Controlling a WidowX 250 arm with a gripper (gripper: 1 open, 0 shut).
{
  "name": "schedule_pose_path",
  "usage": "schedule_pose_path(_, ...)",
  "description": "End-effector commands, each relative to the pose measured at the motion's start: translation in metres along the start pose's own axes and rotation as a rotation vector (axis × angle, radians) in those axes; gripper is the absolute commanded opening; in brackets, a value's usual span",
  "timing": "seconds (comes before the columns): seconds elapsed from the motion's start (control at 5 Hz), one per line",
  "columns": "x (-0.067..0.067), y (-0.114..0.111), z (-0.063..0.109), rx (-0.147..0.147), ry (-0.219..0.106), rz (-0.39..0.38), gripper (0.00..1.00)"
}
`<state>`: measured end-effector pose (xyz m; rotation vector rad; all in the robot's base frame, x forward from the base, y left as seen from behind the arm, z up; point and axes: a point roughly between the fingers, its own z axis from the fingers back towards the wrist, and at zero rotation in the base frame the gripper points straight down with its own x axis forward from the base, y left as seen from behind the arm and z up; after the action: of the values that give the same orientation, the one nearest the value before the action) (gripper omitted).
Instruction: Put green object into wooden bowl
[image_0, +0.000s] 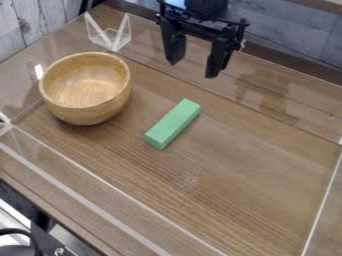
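Surface: a wood-grain table (254, 150), glossy, bordered by low clear plastic walls (80, 195). Behind it ran a pale planked wall. Wooden bowl (86, 87): stood upright at the left of the table, nothing inside. Green object (174, 123): lay flat on the bare table, just right of the bowl and apart from it, angled diagonally. Gripper (195, 55): black, hung above the far edge, pointing down, jaws spread wide, holding nothing.

Wooden bowl (86, 87): light wood, smooth, slight sheen. Green object (174, 123): matte, plain. Table (254, 170): wood grain, glossy reflections. Gripper (195, 58): black, matte.
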<state>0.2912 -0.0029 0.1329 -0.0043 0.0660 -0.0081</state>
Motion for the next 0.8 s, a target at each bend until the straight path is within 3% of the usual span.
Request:
schedule_pose_path(0.0, -0.003, 0.014, -0.021, 0.004, 0.001, -0.049, 0.0)
schedule_pose_path(0.2, -0.009, 0.008, -0.052, 0.017, 0.004, -0.087, 1.0)
schedule_pose_path(0.4, -0.01, 0.001, -0.073, 0.012, -0.036, -0.129, 1.0)
schedule_pose_path(0.6, -0.005, 0.006, -0.087, 0.011, -0.062, -0.093, 1.0)
